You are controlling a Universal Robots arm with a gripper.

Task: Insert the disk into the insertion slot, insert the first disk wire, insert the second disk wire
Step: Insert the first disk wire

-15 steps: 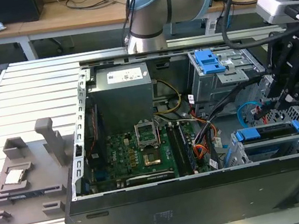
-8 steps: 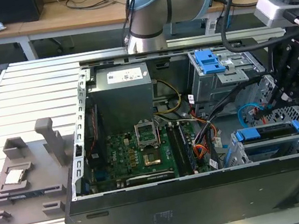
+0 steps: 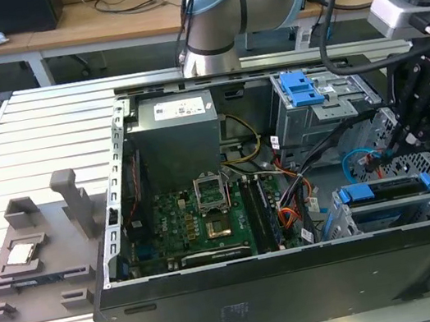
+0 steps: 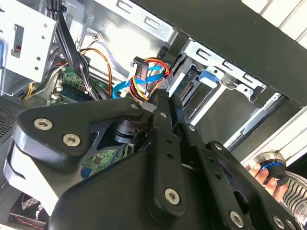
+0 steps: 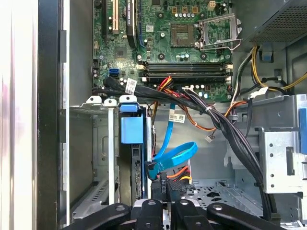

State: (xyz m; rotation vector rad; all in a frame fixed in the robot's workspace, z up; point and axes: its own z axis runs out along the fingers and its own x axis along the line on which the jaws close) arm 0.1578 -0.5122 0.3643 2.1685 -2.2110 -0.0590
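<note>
The disk [image 3: 387,191], framed in its blue carrier, sits inside the insertion slot [image 3: 336,221], a low grey cage at the case's front on the exterior view's right. In the first wrist view the disk [image 5: 137,167] stands edge-on under its blue tab [image 5: 132,128]. A blue flat wire [image 5: 175,155] loops to a black plug right beside the disk's edge. My gripper [image 5: 169,197] is shut on the black plug of a red, orange and yellow wire bundle [image 5: 173,178], close to that edge. The gripper [image 3: 402,143] hangs just above the slot, and its fingers [image 4: 165,124] lie pressed against the plug.
A taller grey cage with a blue latch [image 3: 300,87] stands behind the slot. Black cable bundles [image 5: 216,120] cross between the motherboard [image 5: 182,43] and the cages. A person's hand [image 4: 267,173] rests outside the case wall. A grey fixture [image 3: 39,250] lies on the table at the exterior view's left.
</note>
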